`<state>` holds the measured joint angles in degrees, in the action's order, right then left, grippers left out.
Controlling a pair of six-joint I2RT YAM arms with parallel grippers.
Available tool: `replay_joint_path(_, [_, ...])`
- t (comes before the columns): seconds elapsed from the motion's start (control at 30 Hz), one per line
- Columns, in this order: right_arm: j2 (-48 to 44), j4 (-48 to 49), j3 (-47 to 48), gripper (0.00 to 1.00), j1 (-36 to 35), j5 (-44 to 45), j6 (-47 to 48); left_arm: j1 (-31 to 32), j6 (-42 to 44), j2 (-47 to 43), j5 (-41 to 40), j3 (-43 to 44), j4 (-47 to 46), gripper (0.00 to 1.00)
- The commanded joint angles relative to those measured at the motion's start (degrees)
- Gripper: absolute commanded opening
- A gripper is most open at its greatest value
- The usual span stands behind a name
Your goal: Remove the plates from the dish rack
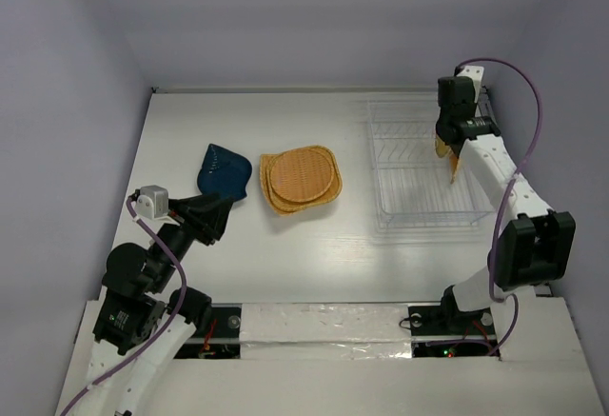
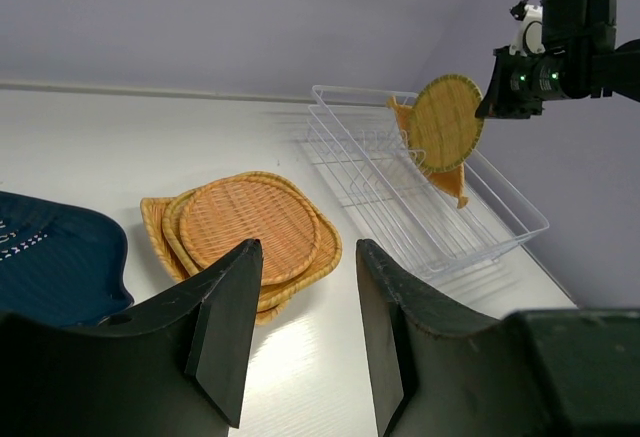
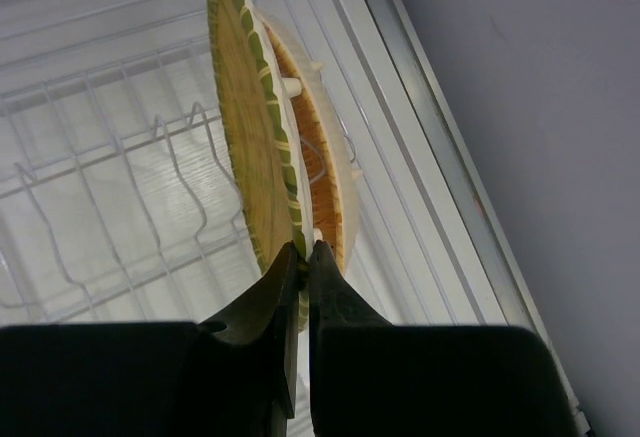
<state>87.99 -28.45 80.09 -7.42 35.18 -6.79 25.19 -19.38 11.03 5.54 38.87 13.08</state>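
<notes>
The clear wire dish rack [image 1: 419,214] stands at the right. My right gripper [image 3: 305,249] is shut on the rim of the yellow-green plate [image 3: 245,127], which stands on edge over the rack's right side. The orange leaf-shaped plate [image 3: 328,177] stands just behind it, still in the rack. Both also show in the left wrist view, the yellow-green plate [image 2: 445,122] in front of the leaf plate [image 2: 452,183]. A stack of orange woven plates [image 1: 302,178] and the dark blue plate [image 1: 225,170] lie on the table. My left gripper [image 2: 300,327] is open and empty, near the stack.
The rack [image 2: 400,202] sits close to the right wall, with upright wire dividers [image 3: 110,167] left of the held plate. The white table [image 1: 314,121] is walled at the back and both sides. Bare table lies between the stack and the rack.
</notes>
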Motion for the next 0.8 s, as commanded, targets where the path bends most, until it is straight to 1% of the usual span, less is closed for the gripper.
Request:
replay_joint_path(0.0, [-7.38,2.43,3.84,0.00,-2.15,2.37,-0.59,0.39,0.48,0.75,0.26,-0.38,-2.80,0.39])
replay_joint_path(0.17, [-14.59,2.52,4.37,0.00,-4.44,-6.25,-4.02,0.39,0.30,0.75,0.00,-0.38,-2.80,0.39])
replay_joint_path(0.2, [-16.42,2.95,3.76,0.00,-5.49,-8.87,-5.24,0.39,0.30,0.92,0.00,-0.38,-2.71,0.39])
replay_joint_path(0.33, [-19.34,6.02,1.04,0.00,-8.92,-14.42,-8.76,-0.14,0.30,1.28,0.08,-0.38,-2.80,0.39])
replay_joint_path(0.37, [-19.95,7.17,0.07,0.00,-8.93,-16.70,-9.81,-0.14,0.30,1.36,0.17,-0.38,-2.89,0.40])
replay_joint_path(0.4, [-20.57,8.92,-2.46,0.00,-9.71,-22.90,-12.17,-0.66,0.30,1.54,0.17,-0.38,-2.89,0.39])
replay_joint_path(0.43, [-20.49,12.33,-3.79,0.00,-10.41,-26.09,-13.68,-0.67,0.30,1.54,0.26,-0.38,-2.80,0.40])
replay_joint_path(0.47, [-19.88,16.63,-6.50,0.00,-11.47,-31.96,-16.82,-0.67,0.30,1.80,0.26,-0.38,-2.89,0.40])
replay_joint_path(0.5, [-19.87,16.67,-6.53,0.00,-11.48,-34.45,-18.33,-0.67,0.30,1.89,0.26,-0.38,-2.89,0.39])
replay_joint_path(0.53, [-18.30,21.11,-8.88,0.00,-12.17,-37.35,-19.83,-0.67,0.39,1.98,0.26,-0.38,-2.80,0.39])
replay_joint_path(0.6, [-15.40,23.78,-9.60,0.00,-14.98,-41.05,-22.73,-1.20,0.30,2.24,0.26,-0.46,-2.80,0.39])
replay_joint_path(0.67, [-11.28,26.33,-9.61,0.00,-18.22,-41.68,-23.71,-1.20,0.22,2.51,0.35,-0.46,-2.80,0.39])
replay_joint_path(0.77, [-7.75,32.12,-11.09,0.00,-19.39,-45.98,-27.39,-1.20,0.22,2.77,0.26,-0.46,-2.80,0.39])
